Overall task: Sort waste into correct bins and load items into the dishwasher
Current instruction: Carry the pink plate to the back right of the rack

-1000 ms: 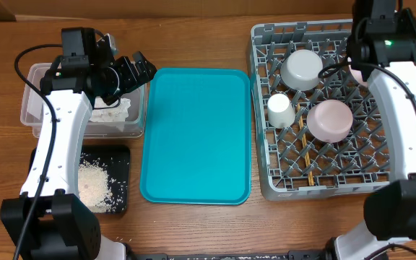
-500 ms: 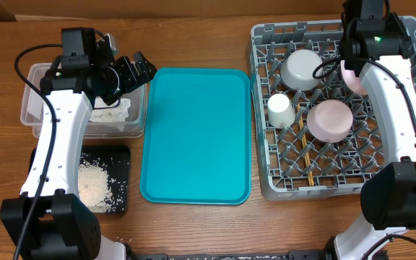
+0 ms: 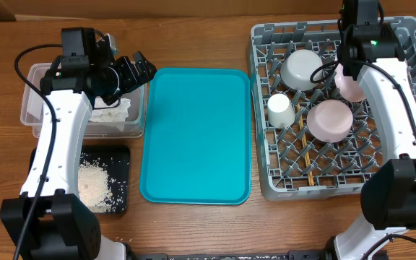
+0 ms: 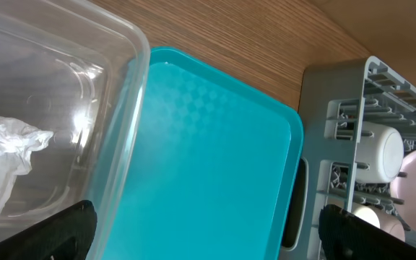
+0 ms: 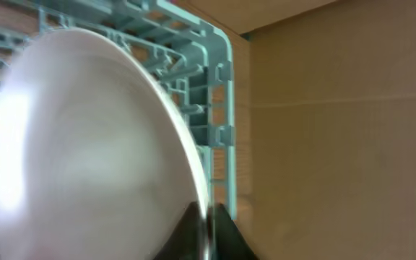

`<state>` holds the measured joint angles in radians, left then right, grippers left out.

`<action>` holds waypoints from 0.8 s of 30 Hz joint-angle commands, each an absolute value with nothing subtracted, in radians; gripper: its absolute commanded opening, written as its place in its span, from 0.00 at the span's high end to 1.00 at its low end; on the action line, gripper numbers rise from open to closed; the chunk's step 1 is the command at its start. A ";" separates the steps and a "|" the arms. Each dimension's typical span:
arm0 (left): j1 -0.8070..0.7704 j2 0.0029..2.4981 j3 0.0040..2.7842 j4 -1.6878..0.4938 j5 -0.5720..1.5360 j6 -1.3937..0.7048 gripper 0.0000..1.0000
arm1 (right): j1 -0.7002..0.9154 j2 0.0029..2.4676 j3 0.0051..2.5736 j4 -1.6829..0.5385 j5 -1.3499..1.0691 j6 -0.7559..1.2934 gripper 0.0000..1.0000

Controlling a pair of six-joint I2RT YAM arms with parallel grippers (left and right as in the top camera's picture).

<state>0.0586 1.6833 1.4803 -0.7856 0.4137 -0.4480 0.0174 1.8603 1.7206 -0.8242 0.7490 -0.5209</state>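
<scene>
The pink plate [image 3: 350, 81] stands on edge in the far-right part of the dish rack [image 3: 323, 188], its face turned toward the rack's left side. The right gripper [image 5: 206, 231] is clamped on its rim, 1 finger on each face. The right wrist view is blurred, so we cannot tell whether the plate's lower edge sits between pegs.

Also inside the rack are 3 upturned pieces: the white bowl [image 3: 302, 68] at far centre, the white cup [image 3: 279, 110] by the left wall, and the pink bowl [image 3: 328, 120] at centre, close to the plate. The 2 chopsticks [image 3: 307, 155] lie on the lattice toward the rack's near side.

We judge this the last item to load. The main risk is letting go too soon: an unseated plate could fall toward the pink bowl or slide flat on the lattice. The arm's cable, hanging near the plate, could also snag it on withdrawal.

Well left of the rack, the left gripper [image 3: 140, 68] hangs with its fingers spread wide, holding nothing.
</scene>
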 commanded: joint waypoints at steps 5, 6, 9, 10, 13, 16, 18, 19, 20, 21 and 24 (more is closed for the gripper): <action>0.045 1.675 1.507 -0.786 0.407 -0.441 0.00 | 0.013 1.860 1.718 -0.820 0.577 -0.405 0.63; 0.045 1.675 1.507 -0.785 0.408 -0.441 0.00 | 0.013 1.860 1.718 -0.818 0.574 -0.401 0.54; 0.045 1.675 1.507 -0.786 0.407 -0.441 0.00 | 0.017 1.859 1.719 -0.795 0.574 -0.385 0.43; 0.045 1.675 1.507 -0.786 0.407 -0.441 0.00 | 0.019 1.857 1.721 -0.788 0.574 -0.366 0.40; 0.045 1.675 1.507 -0.786 0.407 -0.441 0.00 | 0.039 1.857 1.742 -0.764 0.573 -0.247 0.28; 0.045 1.675 1.507 -0.785 0.407 -0.441 0.00 | 0.066 1.857 1.763 -0.763 0.532 -0.191 0.23; 0.045 1.675 1.507 -0.785 0.407 -0.441 0.00 | 0.086 1.857 1.763 -0.759 0.440 -0.166 0.21; 0.045 1.675 1.507 -0.786 0.407 -0.441 0.00 | 0.098 1.857 1.763 -0.760 0.362 -0.155 0.16; 0.045 1.675 1.507 -0.785 0.407 -0.441 0.00 | 0.111 1.857 1.763 -0.760 0.271 -0.151 0.09; 0.045 1.675 1.507 -0.785 0.407 -0.441 0.00 | 0.119 1.857 1.763 -0.760 0.206 -0.149 0.00; 0.045 1.675 1.507 -0.785 0.407 -0.441 0.00 | 0.154 1.857 1.763 -0.746 -0.084 -0.126 0.00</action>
